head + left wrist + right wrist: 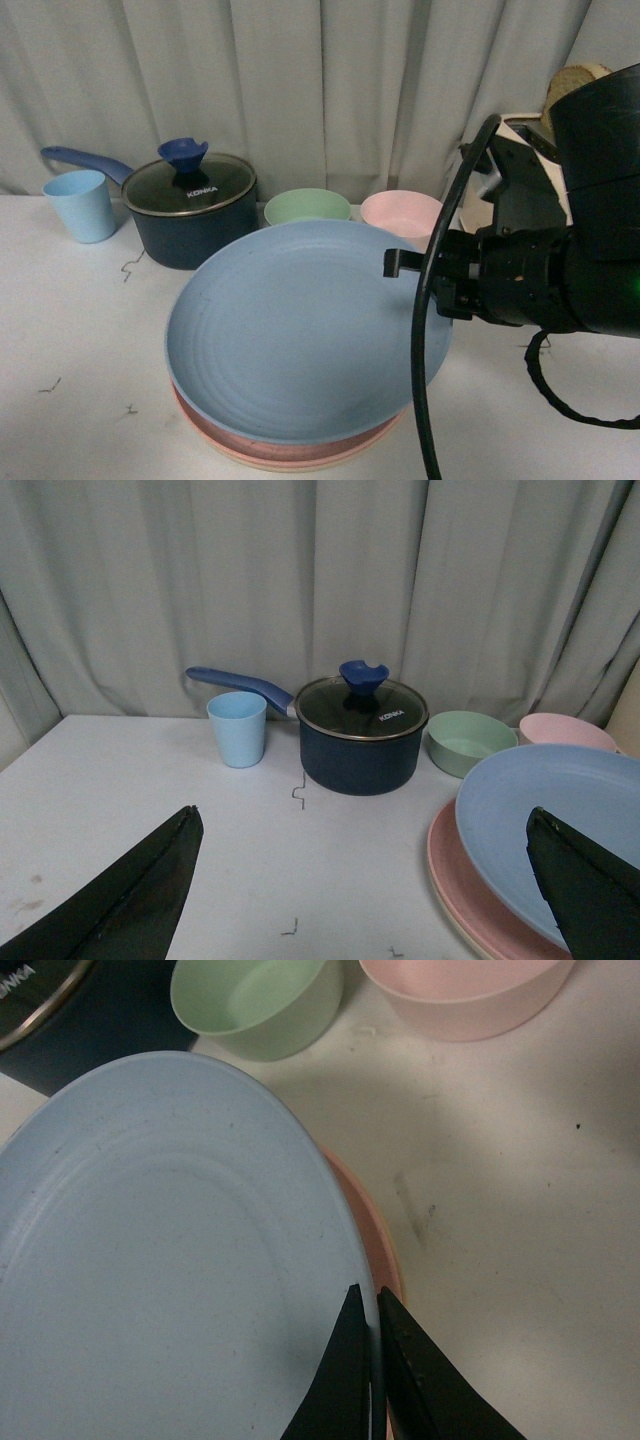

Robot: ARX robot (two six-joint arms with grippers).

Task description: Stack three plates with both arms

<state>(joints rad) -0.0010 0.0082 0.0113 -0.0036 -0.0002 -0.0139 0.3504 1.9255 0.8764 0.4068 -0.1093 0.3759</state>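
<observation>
White table [60, 330] before grey curtains [300, 90]; pot [190, 215], cup [82, 205] and 2 bowls [305, 206] stand at 12 o'clock behind the stack. The right gripper [372, 1360] is clenched on the blue plate [300, 330] at its 3 o'clock rim, holding it tilted over the pink plate [290, 445]; a cream edge shows lowest. The left gripper [360, 880] hangs released, well apart at 9 o'clock. Judgement: lower the raised edge until level and centred, then release and back straight out toward 3 o'clock.

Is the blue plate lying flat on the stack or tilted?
Tilted. The blue plate has its right rim raised, pinched by the right gripper, above the pink plate.
</observation>
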